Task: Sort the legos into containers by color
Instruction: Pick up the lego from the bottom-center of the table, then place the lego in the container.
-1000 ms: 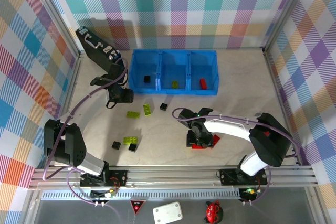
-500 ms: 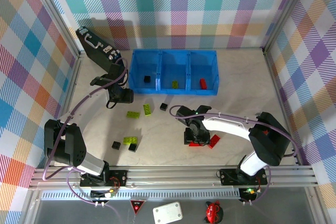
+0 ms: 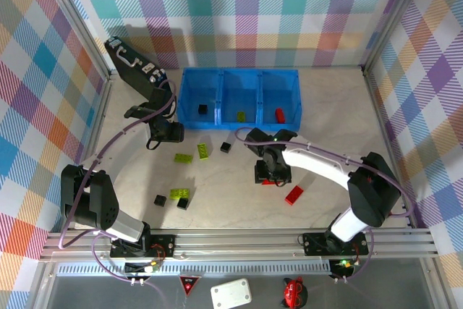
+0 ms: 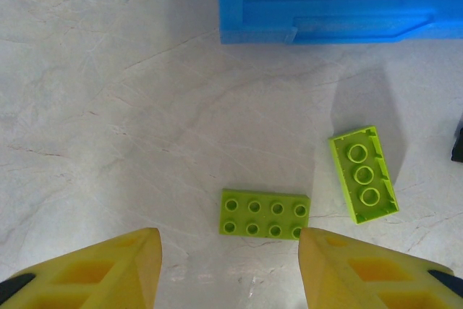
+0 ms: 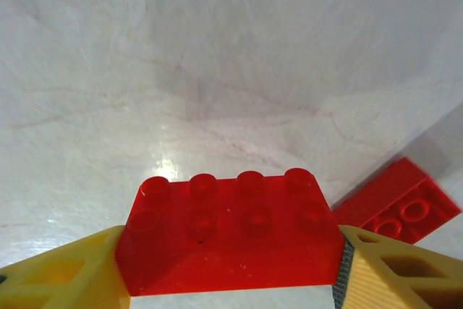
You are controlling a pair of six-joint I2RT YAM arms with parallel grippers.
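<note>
Overhead rear camera looks down; both wrist cameras face the table (image 3: 333, 121) closely.

Pastel plaid walls (image 3: 239, 12) on three sides, pale marbled tabletop (image 3: 333, 132), aluminium rail (image 3: 239, 242) along the near edge

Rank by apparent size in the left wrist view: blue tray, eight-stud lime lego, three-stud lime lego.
Largest: blue tray, though cropped.
Then eight-stud lime lego and three-stud lime lego look about equal; not ranked.
</note>
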